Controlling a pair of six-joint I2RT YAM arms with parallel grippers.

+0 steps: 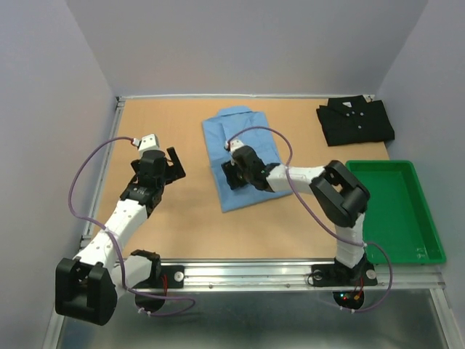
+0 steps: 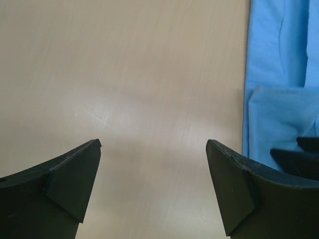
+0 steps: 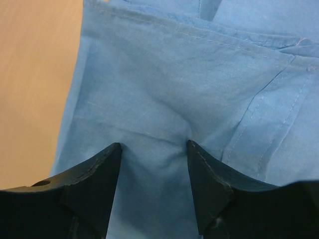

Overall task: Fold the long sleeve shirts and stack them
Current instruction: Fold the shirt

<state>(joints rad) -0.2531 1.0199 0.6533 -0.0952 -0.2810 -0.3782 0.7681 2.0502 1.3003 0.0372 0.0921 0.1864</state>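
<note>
Two arms bent inward over the worktop (image 1: 167,225). Left gripper (image 1: 174,166) spread wide, empty, above bare wood beside the light blue shirt (image 1: 243,134). Right gripper (image 1: 228,174) half spread, tips pressed onto that shirt, nothing clamped. Shirt mid-worktop, long axis far-to-near, collar toward the far edge. Black shirt (image 1: 354,122) folded in the far right corner.

Green tray (image 1: 396,211), wooden table (image 1: 182,218).
Tray sits at the table's right edge, toward the near side; metal rail (image 1: 247,275) runs along the near edge.
</note>
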